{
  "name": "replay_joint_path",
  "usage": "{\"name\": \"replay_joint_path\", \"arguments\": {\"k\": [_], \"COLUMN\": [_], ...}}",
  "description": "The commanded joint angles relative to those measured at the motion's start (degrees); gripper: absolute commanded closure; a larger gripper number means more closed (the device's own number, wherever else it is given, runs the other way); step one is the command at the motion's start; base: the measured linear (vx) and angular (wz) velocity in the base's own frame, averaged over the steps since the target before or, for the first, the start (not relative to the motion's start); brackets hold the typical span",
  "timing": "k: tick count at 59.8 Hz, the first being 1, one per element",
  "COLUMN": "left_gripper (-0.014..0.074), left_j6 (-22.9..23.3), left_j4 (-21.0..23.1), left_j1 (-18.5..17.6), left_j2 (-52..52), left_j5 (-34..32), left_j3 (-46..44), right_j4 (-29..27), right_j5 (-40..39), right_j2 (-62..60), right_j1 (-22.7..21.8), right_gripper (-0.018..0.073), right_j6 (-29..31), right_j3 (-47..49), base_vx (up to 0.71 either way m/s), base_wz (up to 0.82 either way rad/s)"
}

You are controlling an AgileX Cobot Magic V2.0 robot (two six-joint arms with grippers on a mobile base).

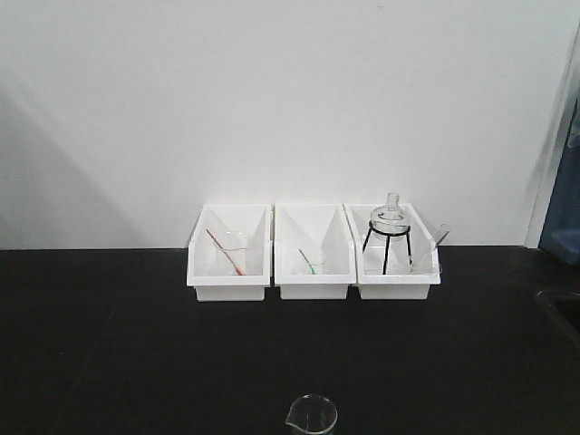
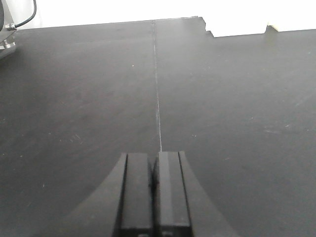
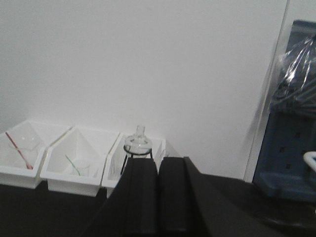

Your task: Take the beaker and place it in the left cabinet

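The clear glass beaker [image 1: 312, 415] stands on the black bench at the bottom edge of the front view, its spout to the left and its lower part cut off by the frame. Neither arm shows in that view. My left gripper [image 2: 153, 159] is shut, its black fingers pressed together over bare benchtop with nothing between them. In the right wrist view my right gripper [image 3: 158, 163] is also shut and empty, pointing toward the bins at the wall. The left cabinet is the left white bin at the wall.
Three white bins line the wall: the left bin [image 1: 230, 263] holds glassware with a red rod, the middle bin [image 1: 314, 265] glassware with a green rod, the right bin [image 1: 397, 267] a round flask [image 1: 390, 217] on a black tripod. A blue-fronted cabinet [image 3: 291, 143] stands at right.
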State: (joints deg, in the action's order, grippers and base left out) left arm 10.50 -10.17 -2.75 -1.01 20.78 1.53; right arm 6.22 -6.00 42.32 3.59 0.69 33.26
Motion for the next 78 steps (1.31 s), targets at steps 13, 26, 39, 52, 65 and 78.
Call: {"name": "replay_joint_path", "arguments": {"k": [13,26,39,52,65,78], "left_gripper": [0.0593,0.0593,0.0593,0.0593,0.0593,0.0593], "left_j6": [0.23,0.23,0.23,0.23,0.23,0.23], "left_j4": [-0.19,-0.19,-0.19,-0.19,-0.19,-0.19], "left_j1": [-0.31,-0.31,-0.31,-0.31,-0.31,-0.31], "left_j2": [-0.56,-0.56,-0.56,-0.56,-0.56,-0.56], "left_j5": [-4.29,-4.29,-4.29,-4.29,-4.29,-4.29], "left_j3": [-0.89,-0.89,-0.89,-0.89,-0.89,-0.89], "right_j4": [0.13,0.13,-1.91,-3.28,3.33,33.62], "right_j5": [-8.44,-8.50,-9.28,-11.78,-27.88,-48.32], "right_j2": [5.53,5.53,5.91,6.05,12.39,22.52], "right_j1": [-0.24,-0.24,-0.24,-0.24,-0.20,-0.20], "right_gripper": [0.0478,0.0192,-0.0171,-0.0153,-0.0080,-0.0013], "right_j6": [-1.47,-2.37,-4.38,-5.66,-12.86,-28.23], "right_j3": [2.89,2.89,2.89,2.89,0.97,-9.30], "base_vx": [0.00,0.00,0.00,0.00,0.00,0.00], "base_wz": [0.00,0.00,0.00,0.00,0.00,0.00]}}
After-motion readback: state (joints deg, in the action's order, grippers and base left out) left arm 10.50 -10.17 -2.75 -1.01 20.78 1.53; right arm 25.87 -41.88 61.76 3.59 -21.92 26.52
